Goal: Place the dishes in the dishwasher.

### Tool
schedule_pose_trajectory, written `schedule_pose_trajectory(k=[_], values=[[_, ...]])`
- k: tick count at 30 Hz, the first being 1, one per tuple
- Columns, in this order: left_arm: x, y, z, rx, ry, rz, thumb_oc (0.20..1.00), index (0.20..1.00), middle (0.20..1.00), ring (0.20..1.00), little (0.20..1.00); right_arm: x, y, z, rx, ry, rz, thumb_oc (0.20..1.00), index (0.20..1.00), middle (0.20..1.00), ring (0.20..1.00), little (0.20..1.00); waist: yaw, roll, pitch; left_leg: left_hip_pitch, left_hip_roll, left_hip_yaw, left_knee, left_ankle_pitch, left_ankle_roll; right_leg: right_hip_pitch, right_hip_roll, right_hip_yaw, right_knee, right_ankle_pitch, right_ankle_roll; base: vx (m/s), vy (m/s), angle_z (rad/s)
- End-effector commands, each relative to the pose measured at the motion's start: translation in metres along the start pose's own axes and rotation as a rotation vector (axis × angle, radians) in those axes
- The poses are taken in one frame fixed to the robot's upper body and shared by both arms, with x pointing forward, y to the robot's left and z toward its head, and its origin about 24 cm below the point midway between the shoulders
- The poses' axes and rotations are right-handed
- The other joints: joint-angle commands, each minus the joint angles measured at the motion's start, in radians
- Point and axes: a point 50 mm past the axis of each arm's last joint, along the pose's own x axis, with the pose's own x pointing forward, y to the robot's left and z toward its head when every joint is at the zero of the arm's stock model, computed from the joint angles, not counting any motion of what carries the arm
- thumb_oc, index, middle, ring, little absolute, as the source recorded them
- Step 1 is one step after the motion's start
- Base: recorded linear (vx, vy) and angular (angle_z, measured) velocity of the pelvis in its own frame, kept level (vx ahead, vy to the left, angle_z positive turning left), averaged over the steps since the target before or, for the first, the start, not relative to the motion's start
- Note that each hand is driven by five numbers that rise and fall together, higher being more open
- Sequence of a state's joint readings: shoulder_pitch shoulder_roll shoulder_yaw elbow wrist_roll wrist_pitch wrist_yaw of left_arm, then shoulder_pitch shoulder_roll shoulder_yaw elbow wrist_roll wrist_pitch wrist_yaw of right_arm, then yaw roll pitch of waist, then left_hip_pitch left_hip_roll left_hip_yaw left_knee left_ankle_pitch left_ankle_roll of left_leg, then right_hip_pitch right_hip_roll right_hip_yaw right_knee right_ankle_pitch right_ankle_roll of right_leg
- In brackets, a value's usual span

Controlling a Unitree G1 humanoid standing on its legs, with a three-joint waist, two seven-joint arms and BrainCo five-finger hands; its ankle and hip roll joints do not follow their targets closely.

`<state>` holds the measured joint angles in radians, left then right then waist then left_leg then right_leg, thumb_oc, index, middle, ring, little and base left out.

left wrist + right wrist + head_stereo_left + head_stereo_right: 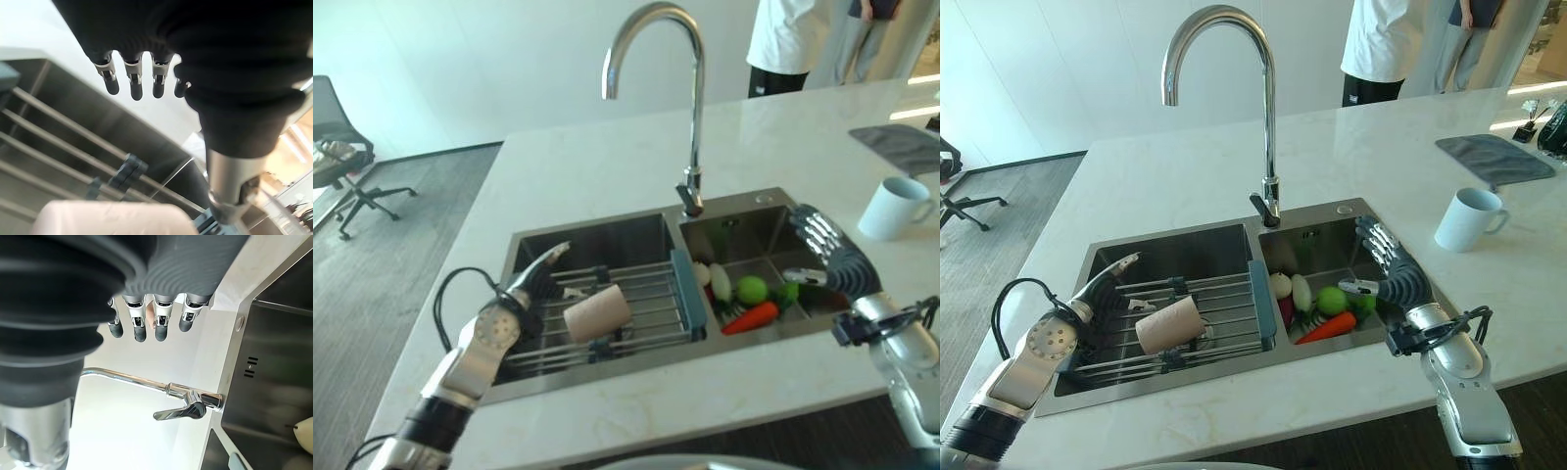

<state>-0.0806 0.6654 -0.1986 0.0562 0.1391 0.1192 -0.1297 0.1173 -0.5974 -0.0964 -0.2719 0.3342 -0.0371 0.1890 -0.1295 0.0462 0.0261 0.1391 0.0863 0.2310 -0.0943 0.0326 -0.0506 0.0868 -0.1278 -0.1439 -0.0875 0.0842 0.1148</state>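
Note:
A beige cup (597, 311) lies on its side on a wire rack (651, 282) in the left basin of the steel sink (607, 227). My left hand (524, 289) hovers over the rack's left part, just left of the cup. Its fingers (136, 83) are straight and hold nothing, with the cup (112, 219) below them. My right hand (832, 257) hangs over the right rim of the right basin, its fingers (139, 328) stretched out and empty.
The right basin holds a carrot (751, 317), a green fruit (752, 289) and pale vegetables. A tall curved faucet (693, 117) rises behind the sink. A white mug (896, 208) and a grey cloth (1494, 159) sit on the counter at right. People stand behind the counter.

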Motion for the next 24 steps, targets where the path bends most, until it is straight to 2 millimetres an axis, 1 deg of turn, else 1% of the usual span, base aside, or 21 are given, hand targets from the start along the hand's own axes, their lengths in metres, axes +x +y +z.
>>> schedule_pose_trajectory(k=[1, 5, 14, 24], values=[[0.013, 0.039, 0.018, 0.08, -0.052, 0.136, 1.0, 1.0, 1.0, 1.0, 1.0, 0.017, -0.008, 0.03, -0.04, -0.171, -0.011, 1.0, 1.0, 1.0, 1.0, 1.0, -0.012, -0.03, -0.01, 0.036, 0.011, 0.024, 0.007, -0.069, 0.008, 0.039, 0.008, -0.01, 0.0, -0.038, 0.032, -0.03, -0.02, -0.04], [0.015, 0.031, 0.013, 0.076, -0.028, 0.11, 1.0, 1.0, 1.0, 1.0, 1.0, 0.015, -0.008, 0.03, -0.038, -0.171, -0.013, 1.0, 1.0, 1.0, 1.0, 1.0, -0.021, -0.029, -0.011, 0.038, 0.013, 0.033, 0.007, -0.072, 0.01, 0.035, 0.011, -0.004, 0.0, -0.037, 0.031, -0.04, -0.022, -0.09], [0.017, 0.015, 0.006, 0.07, 0.009, 0.058, 1.0, 1.0, 1.0, 1.0, 1.0, 0.015, -0.008, 0.032, -0.039, -0.179, -0.013, 1.0, 1.0, 1.0, 1.0, 1.0, -0.025, -0.03, -0.012, 0.039, 0.015, 0.044, 0.007, -0.073, 0.011, 0.03, 0.013, 0.001, 0.0, -0.036, 0.031, -0.02, -0.005, -0.01], [0.014, -0.002, -0.004, 0.063, 0.046, -0.005, 1.0, 1.0, 1.0, 1.0, 1.0, 0.013, -0.009, 0.032, -0.044, -0.182, -0.023, 1.0, 1.0, 1.0, 1.0, 1.0, -0.026, -0.036, -0.011, 0.041, 0.02, 0.055, 0.007, -0.075, 0.011, 0.027, 0.016, 0.001, 0.0, -0.035, 0.031, -0.01, -0.003, 0.0]])
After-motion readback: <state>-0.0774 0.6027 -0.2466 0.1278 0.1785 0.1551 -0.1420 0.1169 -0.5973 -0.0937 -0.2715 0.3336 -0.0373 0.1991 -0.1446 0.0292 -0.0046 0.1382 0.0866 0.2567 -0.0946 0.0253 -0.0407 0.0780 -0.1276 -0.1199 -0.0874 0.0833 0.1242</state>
